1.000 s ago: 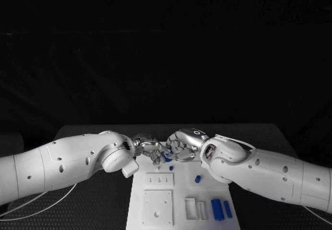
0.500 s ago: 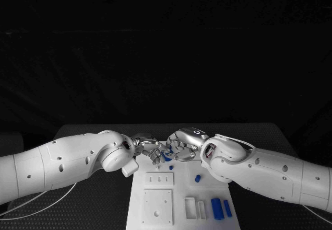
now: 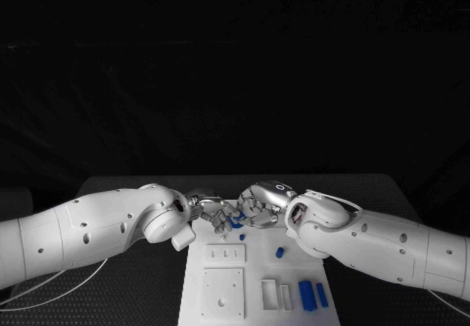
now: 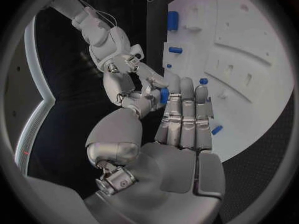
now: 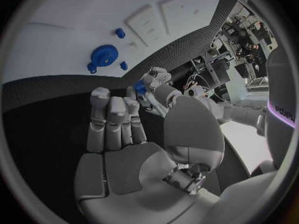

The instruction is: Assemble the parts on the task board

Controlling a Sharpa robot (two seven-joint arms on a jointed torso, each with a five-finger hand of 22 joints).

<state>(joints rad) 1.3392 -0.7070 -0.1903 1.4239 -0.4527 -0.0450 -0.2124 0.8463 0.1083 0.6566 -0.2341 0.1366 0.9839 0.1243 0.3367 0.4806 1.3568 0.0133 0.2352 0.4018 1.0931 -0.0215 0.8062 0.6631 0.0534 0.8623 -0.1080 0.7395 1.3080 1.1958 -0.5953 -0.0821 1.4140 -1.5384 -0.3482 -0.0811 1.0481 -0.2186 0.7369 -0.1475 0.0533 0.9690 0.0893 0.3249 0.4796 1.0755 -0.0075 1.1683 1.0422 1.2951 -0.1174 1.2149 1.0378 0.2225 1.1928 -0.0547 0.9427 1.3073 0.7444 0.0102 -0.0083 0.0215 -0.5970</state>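
Fingers: left hand and right hand meet centre frame, pinching one small blue part above task board far edge | step: hand-to-hand transfer/regrasp, likely | next: one hand releases, then seat part.

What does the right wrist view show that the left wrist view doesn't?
Right wrist, not left: a blue gear lying on the task board.
Left wrist, not right: a blue cylinder and a blue peg on the board.
Both: the board, the left hand, the right hand, and a small blue part between their fingertips. Which hand grips it, I can't tell.
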